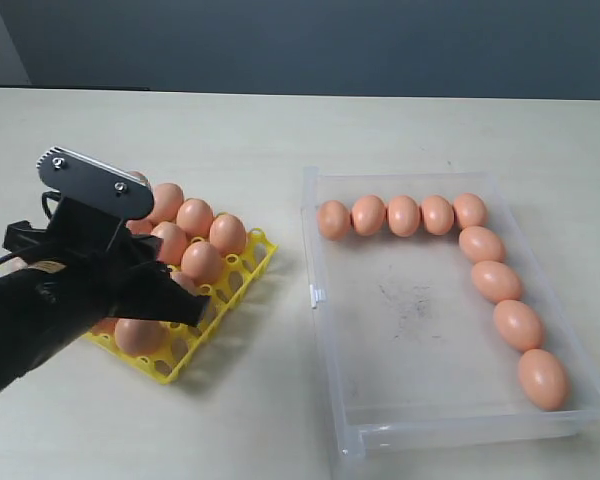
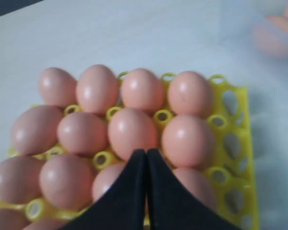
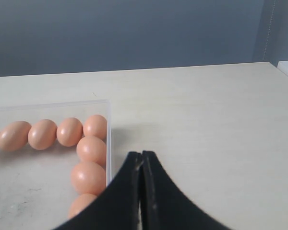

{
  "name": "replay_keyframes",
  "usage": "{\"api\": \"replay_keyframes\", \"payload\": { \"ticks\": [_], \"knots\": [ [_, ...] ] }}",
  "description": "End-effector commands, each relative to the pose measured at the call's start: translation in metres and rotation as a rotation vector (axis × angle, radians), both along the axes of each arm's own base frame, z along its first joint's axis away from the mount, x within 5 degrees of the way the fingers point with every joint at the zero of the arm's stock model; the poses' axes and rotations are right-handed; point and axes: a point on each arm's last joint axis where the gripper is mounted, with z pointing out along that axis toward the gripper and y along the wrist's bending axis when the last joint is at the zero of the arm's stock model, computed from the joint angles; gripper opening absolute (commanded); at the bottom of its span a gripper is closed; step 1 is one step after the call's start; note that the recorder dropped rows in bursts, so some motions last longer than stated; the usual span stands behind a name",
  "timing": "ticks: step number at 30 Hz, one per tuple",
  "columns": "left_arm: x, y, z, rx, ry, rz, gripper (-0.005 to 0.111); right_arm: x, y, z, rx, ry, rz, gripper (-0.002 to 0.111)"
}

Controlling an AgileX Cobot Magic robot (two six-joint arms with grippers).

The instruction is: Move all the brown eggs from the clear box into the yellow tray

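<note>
Nine brown eggs (image 1: 496, 281) wait in the clear box (image 1: 325, 400) on the right, while the left claw (image 2: 145, 154), pinched together and empty, hangs over the yellow tray (image 1: 263, 248), whose cups (image 2: 232, 145) stop them rolling.

Brown eggs (image 1: 403, 215) are lined along two walls of the clear box (image 1: 325, 400). Its middle is left open.

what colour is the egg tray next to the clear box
The tray is plain bright yellow, which shows best in the left wrist view.
</note>
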Motion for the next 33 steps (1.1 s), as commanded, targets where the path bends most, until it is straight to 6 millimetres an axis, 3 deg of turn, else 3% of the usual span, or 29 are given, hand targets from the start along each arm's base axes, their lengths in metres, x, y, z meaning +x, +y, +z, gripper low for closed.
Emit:
{"api": "replay_keyframes", "payload": {
  "ticks": [1, 7, 12, 18, 26, 33],
  "knots": [
    [-0.003, 0.016, 0.001, 0.114, 0.03, 0.128, 0.0, 0.0, 0.0, 0.0, -0.006, -0.009, 0.001, -0.001],
    [-0.004, 0.016, -0.001, 0.122, 0.061, 0.127, 0.0, 0.0, 0.0, 0.0, -0.006, -0.009, 0.001, -0.001],
    [0.001, 0.036, 0.006, 0.235, -0.008, 0.261, 0.0, 0.0, 0.0, 0.0, -0.006, -0.009, 0.001, -0.001],
    [0.016, 0.05, -0.006, 0.048, 0.127, 0.194, 0.0, 0.0, 0.0, 0.0, -0.006, -0.009, 0.001, -0.001],
    [0.037, 0.094, 0.002, -0.023, 0.093, 0.396, 0.0, 0.0, 0.0, 0.0, -0.006, -0.009, 0.001, -0.001],
    [0.048, 0.121, -0.003, -0.108, 0.138, 0.471, 0.0, 0.0, 0.0, 0.0, -0.006, -0.009, 0.001, -0.001]
  ]
}}
